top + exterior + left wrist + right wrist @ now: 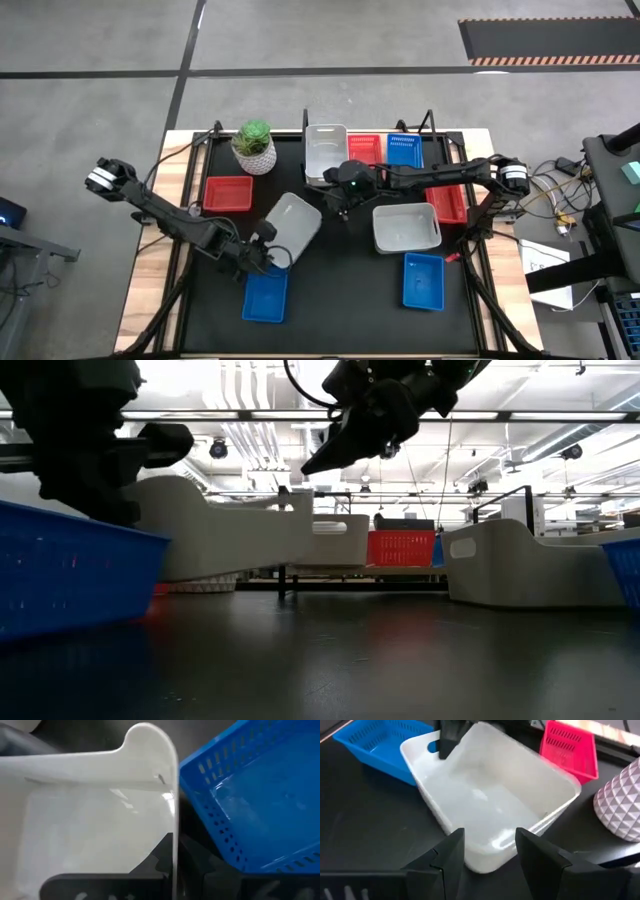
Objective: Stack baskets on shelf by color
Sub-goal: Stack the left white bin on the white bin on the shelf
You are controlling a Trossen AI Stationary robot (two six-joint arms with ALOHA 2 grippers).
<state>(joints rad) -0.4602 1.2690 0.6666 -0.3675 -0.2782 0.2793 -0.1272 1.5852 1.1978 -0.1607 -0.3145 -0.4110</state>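
My left gripper (pixel 266 250) is shut on a white-grey basket (pixel 292 222) near the table's middle, just beyond a blue basket (pixel 265 294). My right gripper (pixel 490 857) is open and empty, its fingers hanging above the opposite end of that white basket; in the low view it (pixel 335 452) is well above it. At the table's far edge, one white-grey basket (pixel 325 150), one red (pixel 365 150) and one blue (pixel 403 150) stand in a row on the shelf (pixel 330 571). My left gripper holds the white basket by its short end wall (pixel 174 827), beside the raised handle tab (pixel 150 740). One finger (pixel 161 857) is inside the basket and one outside. In the low view the basket (pixel 230 535) hangs clear of the table, roughly level.
On the table stand a red basket (pixel 228 193) at the left, a plant in a white pot (pixel 254 148) behind it, a white basket (pixel 405 227) at the right, a red one (pixel 448 202) under the right arm, and a blue one (pixel 423 281) near the front right.
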